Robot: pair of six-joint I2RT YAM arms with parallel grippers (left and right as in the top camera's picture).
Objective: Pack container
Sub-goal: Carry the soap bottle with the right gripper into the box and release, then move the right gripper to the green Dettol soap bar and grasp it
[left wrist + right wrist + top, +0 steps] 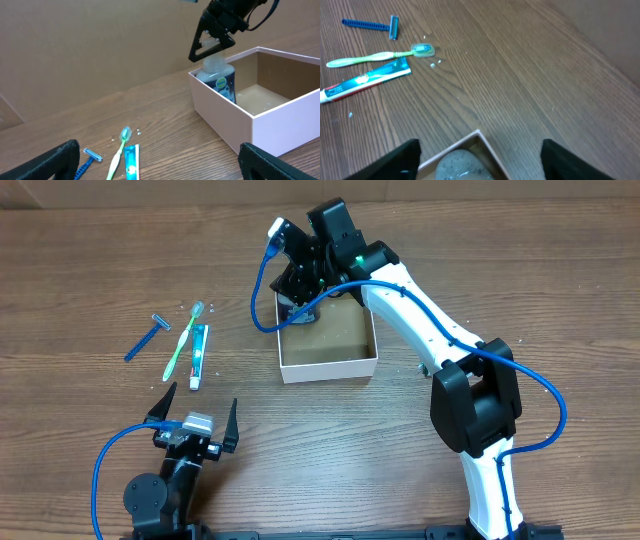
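Judging by its thin white walls and brown floor, the container (330,368) is light, open-topped cardboard. It looks stiff enough to keep its square shape but likely to skid on the smooth wooden table (90,250) if nudged, and likely to buckle under a hard squeeze. It sits near the middle of the overhead view, slightly toward 1 o'clock. The safest hold is probably a pinch over one wall's rim, close to a corner where the board is strongest, or simply a steadying press against an outer wall. A small bottle (220,82) with a blue label and pale cap stands upright in the box's 11 o'clock corner. It appears to be hard, smooth plastic with some liquid weight, best taken around the cap. The right gripper (213,46) hangs over that cap with its jaws spread wide on either side, not pinching it. At 9 o'clock from the box lie a toothpaste tube (199,356), a green toothbrush (183,340) and a blue razor (147,337). All three are slim, flat on the table and awkward to pinch. The left gripper (198,405) rests at 7 o'clock from the box, its jaws parted and holding nothing.
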